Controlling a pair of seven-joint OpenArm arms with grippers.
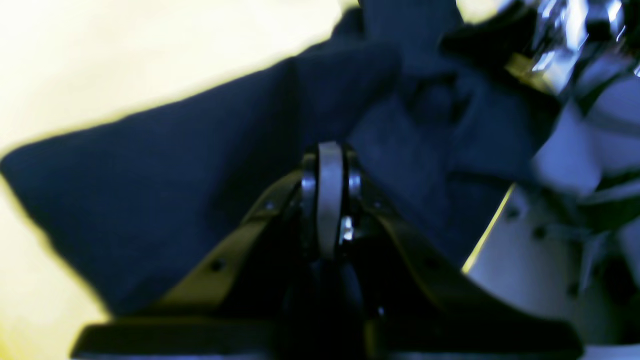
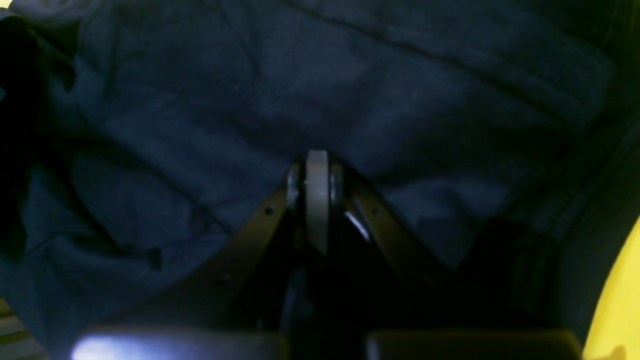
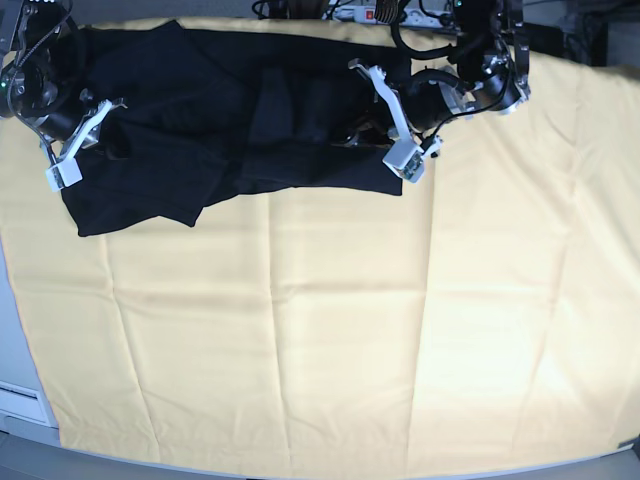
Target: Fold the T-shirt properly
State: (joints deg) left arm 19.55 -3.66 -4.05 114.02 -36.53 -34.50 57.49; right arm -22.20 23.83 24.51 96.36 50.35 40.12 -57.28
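Observation:
The black T-shirt (image 3: 230, 120) lies rumpled along the far edge of the yellow table cloth (image 3: 320, 330), partly doubled over itself. My left gripper (image 3: 350, 135) sits at the shirt's right end. In the left wrist view its jaws (image 1: 330, 150) are pressed together above the T-shirt (image 1: 150, 190). My right gripper (image 3: 110, 150) is at the shirt's left end. The right wrist view shows it (image 2: 316, 157) shut, with the dark cloth (image 2: 350, 75) lying below its tip. Both pairs of fingertips show faintly in the base view.
Cables and a power strip (image 3: 390, 12) run behind the far edge of the table. The yellow cloth (image 1: 50, 50) stretches wide in front of the shirt. A grey table edge (image 3: 20, 400) shows at the lower left.

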